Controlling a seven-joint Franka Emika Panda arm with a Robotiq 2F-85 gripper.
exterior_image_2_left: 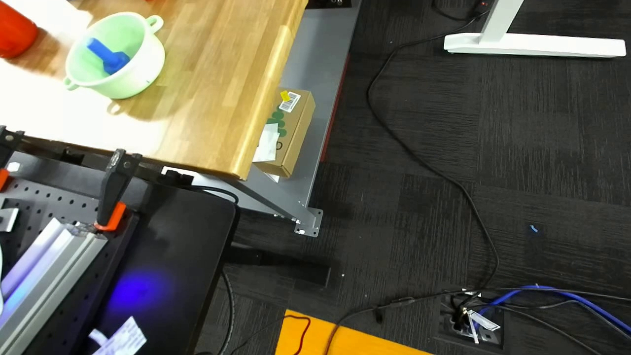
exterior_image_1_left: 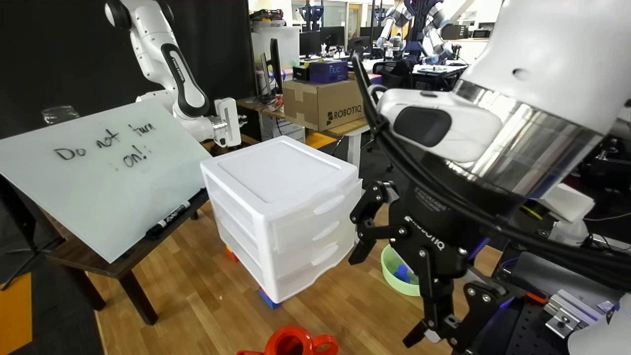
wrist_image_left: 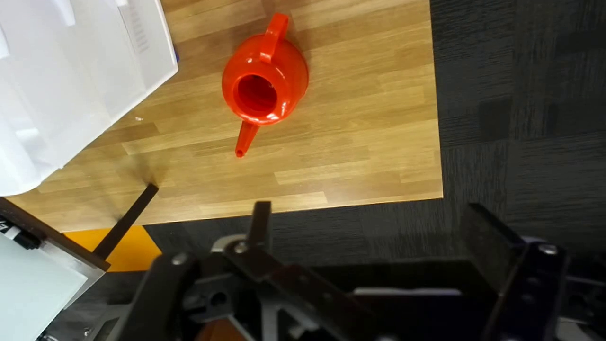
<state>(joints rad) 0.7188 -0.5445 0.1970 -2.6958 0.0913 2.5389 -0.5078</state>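
Observation:
My gripper (exterior_image_1_left: 387, 296) is open and empty, raised above the wooden table. In the wrist view its two fingers (wrist_image_left: 369, 210) stand wide apart with only dark floor between them. A white drawer unit (exterior_image_1_left: 291, 212) with clear drawers stands beside it, propped on coloured blocks (exterior_image_1_left: 268, 298); it also shows in the wrist view (wrist_image_left: 85, 80). A red pot with a spout and handle (wrist_image_left: 265, 78) stands on the table, partly cut off in an exterior view (exterior_image_1_left: 293, 342). A light green two-handled bowl (exterior_image_2_left: 143, 74) holds a blue object (exterior_image_2_left: 111, 59); the gripper partly hides the bowl (exterior_image_1_left: 402, 286).
A whiteboard (exterior_image_1_left: 98, 177) reading "Do not turn on!" leans on a dark wooden stand with a marker (exterior_image_1_left: 170, 219). Another robot arm (exterior_image_1_left: 180, 84) stands behind it. Black clamps (exterior_image_2_left: 116, 187) and metal bars (exterior_image_2_left: 54, 281) lie along the robot's base. The table edge (exterior_image_2_left: 268, 98) drops to the floor.

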